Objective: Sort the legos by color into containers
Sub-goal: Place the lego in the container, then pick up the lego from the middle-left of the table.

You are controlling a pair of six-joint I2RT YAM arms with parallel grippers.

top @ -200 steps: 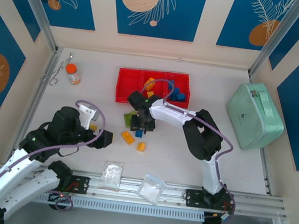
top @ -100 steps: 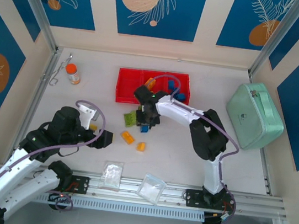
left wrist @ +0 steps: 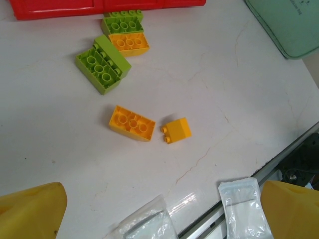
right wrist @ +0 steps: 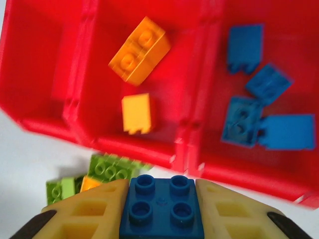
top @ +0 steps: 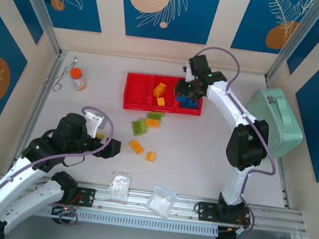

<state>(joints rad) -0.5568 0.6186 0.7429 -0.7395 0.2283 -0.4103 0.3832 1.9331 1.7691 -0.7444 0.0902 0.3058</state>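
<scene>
The right gripper (right wrist: 162, 211) is clamped on a blue brick (right wrist: 162, 199), studs up, with a yellow pad pressed against each side. In the overhead view this gripper hangs above the right end of the red tray (right wrist: 149, 144). The right compartment (right wrist: 299, 59) holds four loose blue bricks (right wrist: 241, 119). The middle compartment (right wrist: 179, 74) holds a long yellow-orange brick (right wrist: 139, 50) and a small yellow-orange brick (right wrist: 137, 113), lying apart. The left gripper (top: 113, 147) is well above the table (left wrist: 224, 89) near its own base, jaws wide apart, with one yellow finger (left wrist: 35, 209) at each lower corner of its wrist view and nothing between them. Seven bricks lie outside the tray. Two lime green bricks sit just beside the tray's near wall, with an orange brick (left wrist: 129, 42) touching them. Two more lime green bricks lie nearby. Further toward the arms are a long orange brick (left wrist: 132, 123) and a small orange brick (left wrist: 177, 130), close together. Two clear bags (left wrist: 244, 206) lie at the table's near edge. A mint-green case (top: 272, 123) stands at the right and an orange-capped bottle (top: 78, 78) at the far left.
</scene>
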